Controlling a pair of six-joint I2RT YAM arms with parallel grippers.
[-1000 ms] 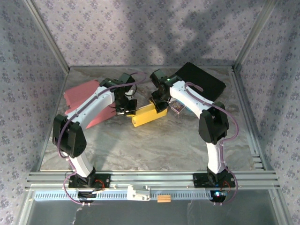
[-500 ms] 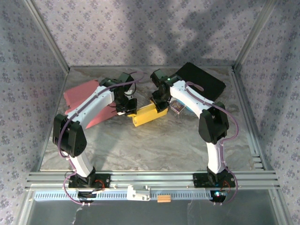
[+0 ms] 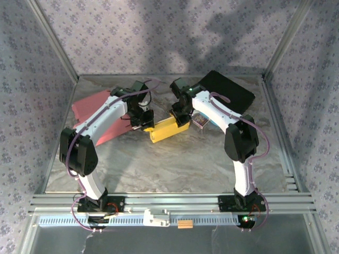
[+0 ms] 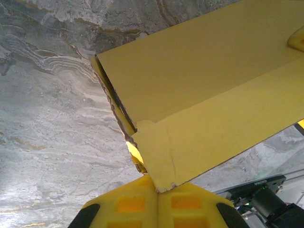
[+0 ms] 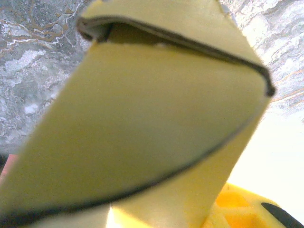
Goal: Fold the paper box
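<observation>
A marbled grey tabletop (image 3: 175,164) seen from above, with your two white arms reaching in toward its middle. A long yellow paper box (image 3: 165,129) is up in the air above the tabletop between them, slanting from near left to far right.

Your left hand (image 3: 146,124) is at the box's left end. It is clenched tight: in the left wrist view its yellow fingers (image 4: 128,206) press together, and a corner of the box's flap meets the line where they join.

Your right hand (image 3: 181,119) is at the box's right end. In the right wrist view the box's open, flattened end looms close and blurred, hiding all but one yellow finger (image 5: 232,209), so you cannot tell whether this hand is grasping it.

A flat red paper sheet (image 3: 87,106) lies at far left under the left arm. A flat black rectangular panel (image 3: 230,90) lies at far right.
</observation>
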